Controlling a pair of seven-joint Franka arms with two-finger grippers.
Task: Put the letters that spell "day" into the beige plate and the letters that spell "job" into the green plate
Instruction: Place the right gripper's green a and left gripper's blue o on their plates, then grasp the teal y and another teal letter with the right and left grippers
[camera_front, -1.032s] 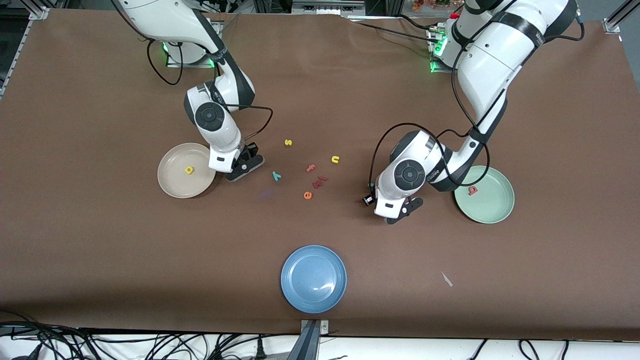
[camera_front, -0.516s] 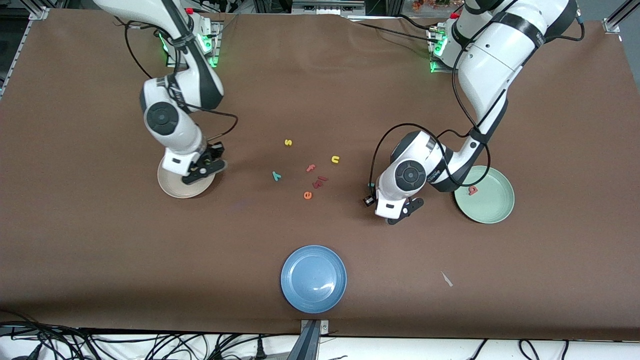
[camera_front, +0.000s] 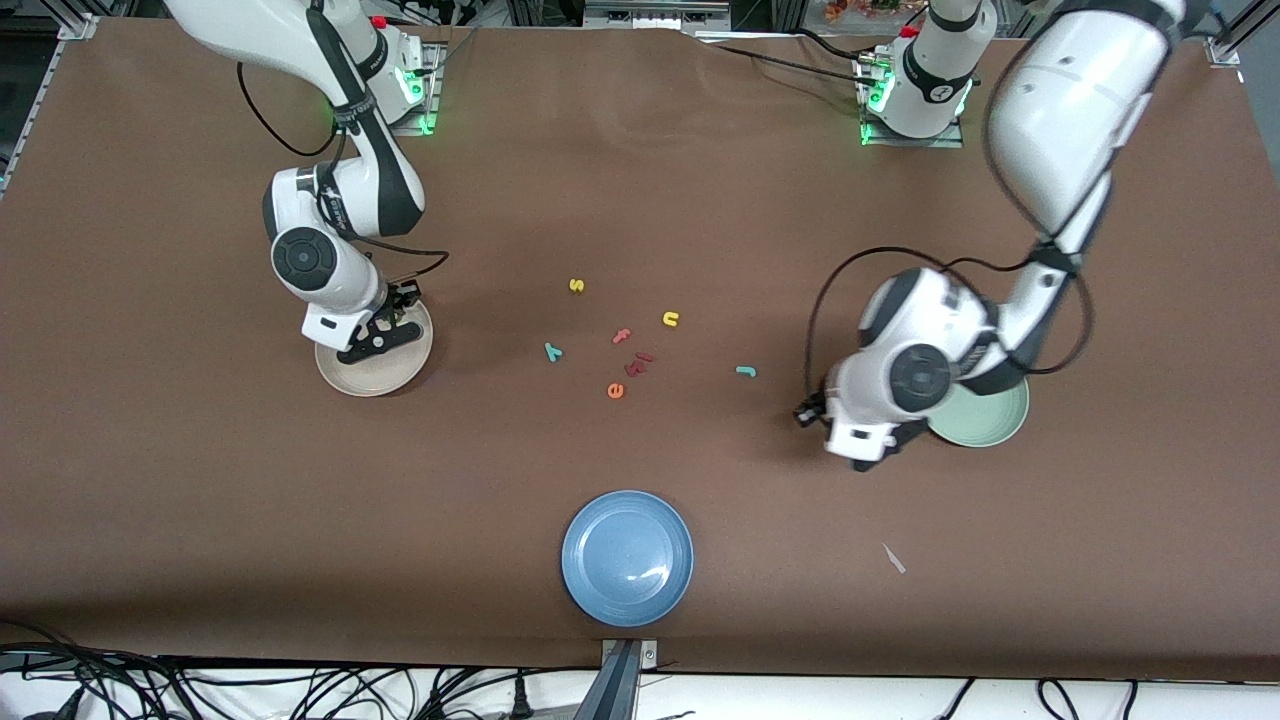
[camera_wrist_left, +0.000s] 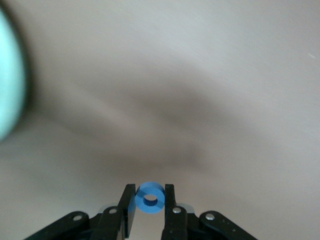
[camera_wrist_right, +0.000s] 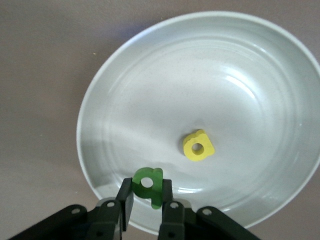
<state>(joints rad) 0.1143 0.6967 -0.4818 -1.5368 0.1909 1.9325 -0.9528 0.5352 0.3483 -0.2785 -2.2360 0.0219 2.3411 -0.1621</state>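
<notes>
Blue foam o sits pinched between the fingers of the left gripper, which hangs over bare table beside the green plate at the edge nearer the table's middle; its wrist view shows that plate only as a pale sliver. Green d is clamped in the right gripper, low over the beige plate, with the yellow a already lying on the plate floor close by. Judged step: both arms are at delivery, the right about to drop its letter, the left short of its plate. Next move for the right calls only for parting the fingers and a clean lift. The left must first carry across the rim, then let go. Both forearms angle down from their bases, wrists bent so the fingers point at the table; the left arm's wrist hides much of the green plate in the front view, so the salmon b cannot be confirmed there. Outstanding items: teal y lies well apart from the beige plate toward mid-table, and teal j rests between the loose letter cluster and the left arm. 1 blue plate stands unused nearest the front camera.
</notes>
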